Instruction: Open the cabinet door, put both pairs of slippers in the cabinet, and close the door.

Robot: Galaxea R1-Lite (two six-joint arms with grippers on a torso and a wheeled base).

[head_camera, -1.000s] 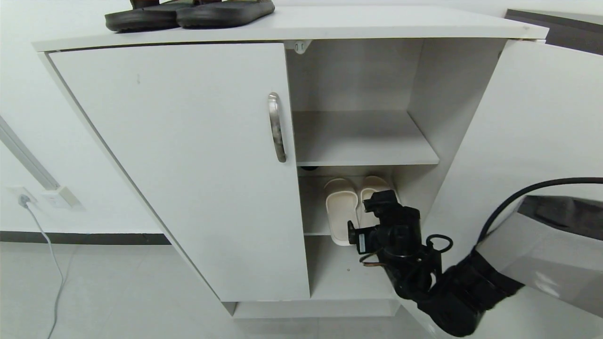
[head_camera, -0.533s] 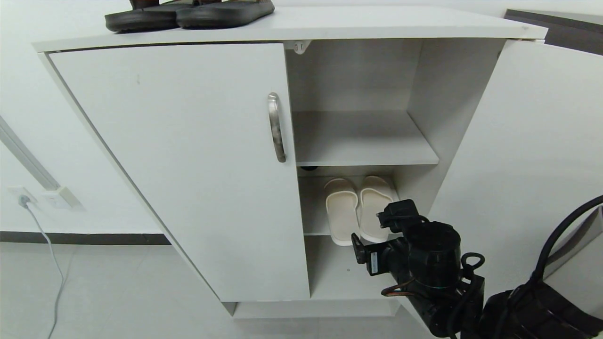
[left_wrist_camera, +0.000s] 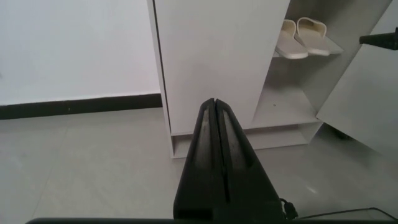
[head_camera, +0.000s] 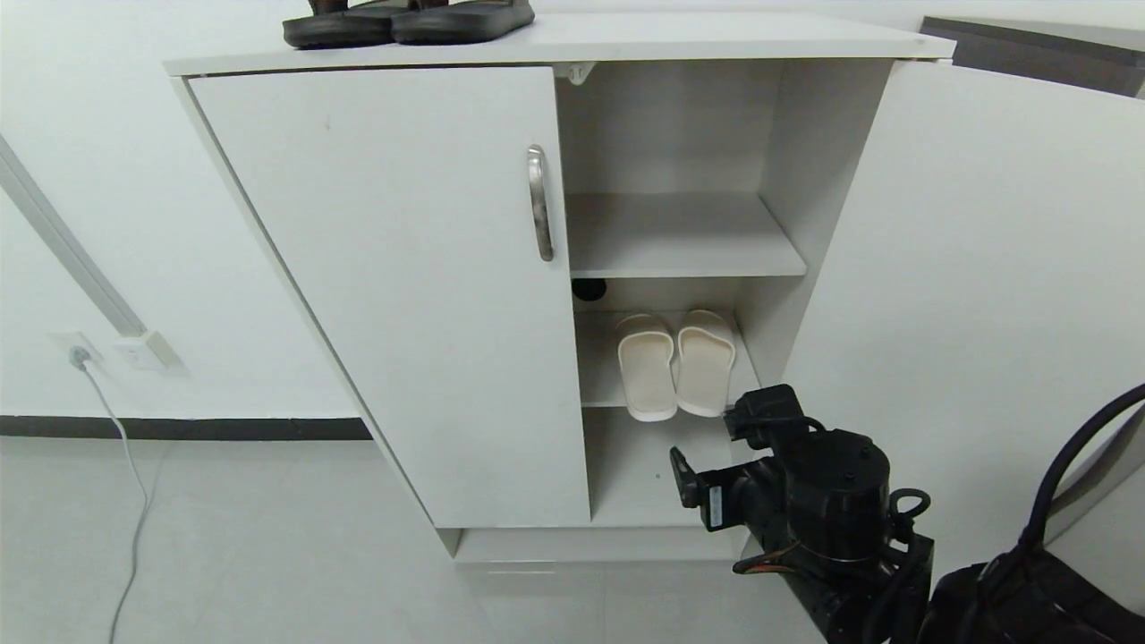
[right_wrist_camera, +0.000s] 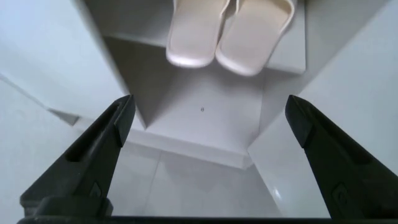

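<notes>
Before the open cabinet half, right claw [head_camera: 720, 438]: black, two flat tapered fingers spread wide with nothing between them. It hangs low, just outside the bottom compartment.
Left claw [left_wrist_camera: 214, 107]: black, long narrow fingers pressed flat together, holding nothing. It is well back from the cabinet, above the floor, pointing at the foot of the shut door.
Cream slippers [head_camera: 675, 362]: smooth matte moulded slides with rounded ends and a broad strap. The pair lies side by side, touching, on the lower shelf, strap ends inward and heels slightly over the shelf's front edge.
Black slippers [head_camera: 411, 20]: dark matte pair with thick soles, side by side on the cabinet top, above the shut door.
Cabinet [head_camera: 626, 38]: boxy, smooth white board with flat shelves. A small dark speck lies on its bottom panel.
Upper shelf [head_camera: 684, 237]: flat white board. A small dark round thing sits under its left end; cannot tell what.
Left door [head_camera: 394, 268]: shut, plain flat panel.
Handle [head_camera: 538, 204]: curved brushed-metal bar, upright at the door's inner edge.
Right door [head_camera: 975, 295]: swung wide open, flat white.
Floor [head_camera: 268, 555]: pale glossy tiles.
Wall [head_camera: 107, 179]: white with a dark skirting strip.
Socket [head_camera: 76, 353]: white, with a grey cable [head_camera: 130, 483] hanging to the floor.
</notes>
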